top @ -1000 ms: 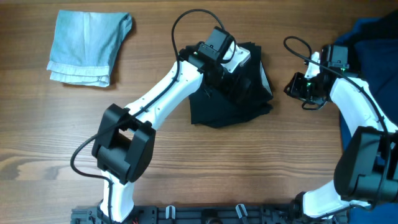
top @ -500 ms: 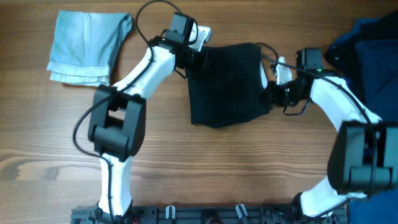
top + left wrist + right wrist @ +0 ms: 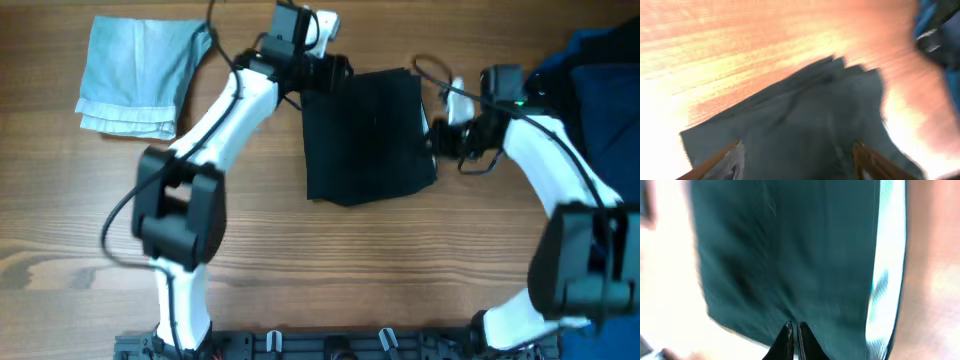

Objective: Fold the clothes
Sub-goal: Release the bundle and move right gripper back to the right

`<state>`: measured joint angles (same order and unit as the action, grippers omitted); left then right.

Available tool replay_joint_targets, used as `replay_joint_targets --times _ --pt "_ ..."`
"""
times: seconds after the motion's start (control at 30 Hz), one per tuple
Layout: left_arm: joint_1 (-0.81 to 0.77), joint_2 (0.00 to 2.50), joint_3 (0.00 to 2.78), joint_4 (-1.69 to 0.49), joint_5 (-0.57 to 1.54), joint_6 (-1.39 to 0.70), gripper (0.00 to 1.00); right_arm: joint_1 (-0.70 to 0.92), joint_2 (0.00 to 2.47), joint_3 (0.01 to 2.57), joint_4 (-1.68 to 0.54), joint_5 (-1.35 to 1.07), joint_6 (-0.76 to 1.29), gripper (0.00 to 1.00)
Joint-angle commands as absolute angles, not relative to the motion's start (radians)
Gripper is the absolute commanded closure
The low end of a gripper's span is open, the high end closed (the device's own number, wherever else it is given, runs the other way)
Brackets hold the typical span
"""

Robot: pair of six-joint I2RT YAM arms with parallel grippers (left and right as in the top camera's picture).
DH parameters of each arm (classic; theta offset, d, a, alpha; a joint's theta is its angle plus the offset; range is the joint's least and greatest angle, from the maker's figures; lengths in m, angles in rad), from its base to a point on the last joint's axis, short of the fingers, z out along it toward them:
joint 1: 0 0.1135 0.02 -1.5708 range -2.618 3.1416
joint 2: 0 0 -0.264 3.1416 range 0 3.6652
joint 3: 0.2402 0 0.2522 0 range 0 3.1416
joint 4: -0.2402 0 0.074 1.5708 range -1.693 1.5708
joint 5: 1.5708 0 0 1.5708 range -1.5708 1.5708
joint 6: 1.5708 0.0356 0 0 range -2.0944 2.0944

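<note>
Two arms on one pair of black shorts (image 3: 370, 135) right now. Lying spread out flat around the middle of the wooden table (image 3: 330, 260), with a white inner strip (image 3: 424, 118) showing along the right-hand edge.

As for the left gripper (image 3: 335, 72): sitting at the top left corner of the shorts, fingers (image 3: 727, 162) spread well apart. Just dark cloth between and below them in the blurry wrist view, not clamped on anything as far as can be seen.

Then the right gripper (image 3: 438, 140): over at the right edge by the white strip. Fingertips squeezed together and, going by the right wrist view, hovering empty above the black cloth.

Also around: a folded pale blue garment (image 3: 140, 75) off in the far left corner, well apart from the shorts, plus a heap of navy cloth (image 3: 600, 90) on the right side beside the right arm.
</note>
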<state>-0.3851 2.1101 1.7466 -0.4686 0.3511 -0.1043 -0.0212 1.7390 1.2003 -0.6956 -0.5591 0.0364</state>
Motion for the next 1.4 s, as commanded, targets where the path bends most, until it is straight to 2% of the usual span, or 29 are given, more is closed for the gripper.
replay_joint_targets --times 0.0,0.03,0.07,0.13,0.2,0.23,0.27,0.33,0.37,0.53,0.67,0.77,0.87,0.9,0.93,0.97,1.0,1.07,1.2,1.27,1.37 --pt "-0.383 2.017 1.775 -0.575 0.344 -0.219 0.28 -0.018 1.665 1.234 -0.536 -0.561 0.048 0.96" --pt "-0.383 2.018 1.774 -0.624 0.344 -0.241 0.28 -0.018 1.678 1.234 -0.458 -0.544 0.072 0.95" --pt "-0.384 2.024 1.773 -0.682 0.344 -0.244 0.28 -0.018 1.700 1.234 -0.379 -0.526 0.095 0.88" --pt "-0.384 2.032 1.771 -0.805 0.344 -0.244 0.28 -0.016 1.764 1.234 -0.259 -0.527 0.109 0.83" --pt "-0.395 2.045 1.770 -0.893 0.357 -0.243 0.30 -0.009 1.863 1.234 -0.157 -0.532 0.107 0.83" --pt "-0.407 2.047 1.757 -0.913 0.376 -0.242 0.35 -0.002 1.915 1.234 -0.112 -0.532 0.107 0.83" --pt "-0.421 2.047 1.737 -0.915 0.403 -0.240 0.46 0.007 1.972 1.234 -0.058 -0.532 0.108 0.83" --pt "-0.468 2.047 1.668 -0.912 0.461 -0.241 0.93 0.027 2.085 1.234 0.075 -0.548 0.107 0.85" --pt "-0.491 2.047 1.630 -0.906 0.459 -0.240 0.96 0.033 2.114 1.234 0.112 -0.551 0.107 0.87" --pt "-0.548 2.048 1.432 -0.728 0.460 -0.265 0.94 0.040 2.170 1.234 0.179 -0.457 0.108 0.87" --pt "-0.549 2.048 1.357 -0.719 0.459 -0.300 0.95 0.040 2.175 1.234 0.193 -0.453 0.109 0.86" --pt "-0.549 2.045 1.359 -0.725 0.470 -0.301 0.96 0.022 2.129 1.261 0.225 -0.517 0.161 0.78" --pt "-0.549 1.984 1.375 -0.725 0.479 -0.301 0.96 -0.041 1.945 1.292 0.145 -0.548 0.160 0.69" --pt "-0.549 1.953 1.379 -0.723 0.478 -0.305 0.96 -0.064 1.887 1.292 0.098 -0.546 0.160 0.61" --pt "-0.548 1.920 1.380 -0.722 0.478 -0.332 0.96 -0.103 1.808 1.292 0.011 -0.532 0.159 0.47" --pt "-0.548 1.894 1.379 -0.722 0.479 -0.368 0.96 -0.141 1.752 1.292 -0.071 -0.496 0.157 0.44" --pt "-0.550 1.884 1.379 -0.725 0.479 -0.395 0.96 -0.168 1.722 1.292 -0.130 -0.468 0.157 0.36" --pt "-0.562 1.885 1.379 -0.721 0.479 -0.428 0.96 -0.219 1.695 1.292 -0.253 -0.437 0.158 0.00" --pt "-0.601 1.903 1.378 -0.700 0.406 -0.455 0.93 -0.244 1.700 1.285 -0.310 -0.437 0.158 0.01" --pt "-0.620 1.914 1.378 -0.702 0.323 -0.492 0.94 -0.244 1.700 1.285 -0.311 -0.437 0.158 0.01" --pt "-0.633 1.946 1.378 -0.708 0.316 -0.534 0.95 -0.244 1.700 1.285 -0.311 -0.437 0.158 0.01"
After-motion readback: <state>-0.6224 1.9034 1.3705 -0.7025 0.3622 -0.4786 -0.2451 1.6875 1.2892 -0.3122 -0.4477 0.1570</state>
